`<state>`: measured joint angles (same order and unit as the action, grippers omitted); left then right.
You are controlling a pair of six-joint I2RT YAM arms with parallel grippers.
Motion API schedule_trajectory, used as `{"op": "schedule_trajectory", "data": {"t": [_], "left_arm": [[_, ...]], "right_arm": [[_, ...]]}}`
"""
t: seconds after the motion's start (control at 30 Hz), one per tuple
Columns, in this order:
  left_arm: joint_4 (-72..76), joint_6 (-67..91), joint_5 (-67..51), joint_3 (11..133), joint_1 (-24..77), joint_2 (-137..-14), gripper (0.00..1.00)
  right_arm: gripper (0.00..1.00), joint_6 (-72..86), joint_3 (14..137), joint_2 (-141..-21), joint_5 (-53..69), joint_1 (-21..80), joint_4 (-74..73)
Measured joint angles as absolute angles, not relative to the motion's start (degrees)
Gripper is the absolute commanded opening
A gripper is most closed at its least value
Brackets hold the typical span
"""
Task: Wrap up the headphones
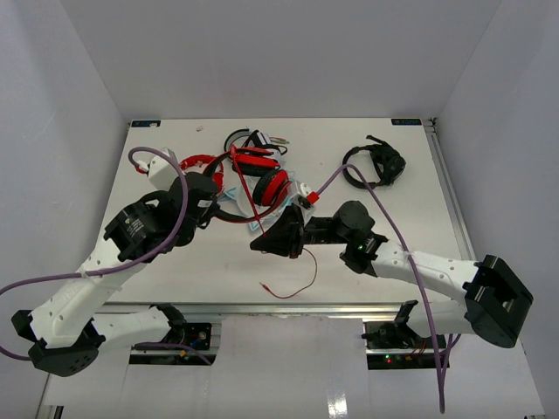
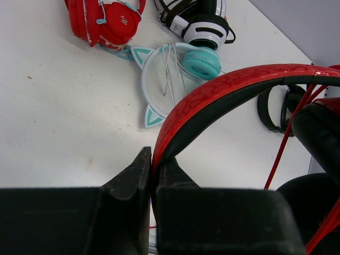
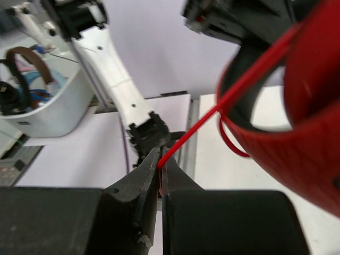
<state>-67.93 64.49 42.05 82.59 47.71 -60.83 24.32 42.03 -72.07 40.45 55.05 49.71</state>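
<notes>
Your left gripper (image 2: 154,159) sits closest to the lens, clenched on the red-and-black headband (image 2: 223,87) near its middle. Your right gripper (image 3: 161,159) is pinched tight on the thin red cable (image 3: 212,114), which runs taut up past the band. The step, as I judge it, is winding that cable round the headphones (image 1: 269,186). Use the left as a fixed anchor and sweep the right in even loops under light tension, never yanking. Mind the loose end (image 1: 301,278) lying on the table (image 1: 218,275) toward the near edge; it could snag. The headphones are between your arms over the table's middle, near the cat-ear pair (image 2: 201,62); whether they touch the table I cannot tell. They show big round red cups, black padding and a patterned red band.
</notes>
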Motion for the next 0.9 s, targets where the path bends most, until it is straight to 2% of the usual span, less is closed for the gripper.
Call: {"op": "schedule_trajectory", "data": {"t": [0.63, 0.9], "left_arm": [[-68.5, 69.1, 42.2, 76.6, 46.6, -58.9, 0.00], [-65.7, 72.6, 39.0, 71.6, 46.2, -55.5, 0.00]], "right_arm": [[0.08, 12.9, 37.6, -77.8, 9.7, 59.0, 49.8], [0.15, 10.5, 35.1, -81.0, 1.1, 61.0, 58.1]]}}
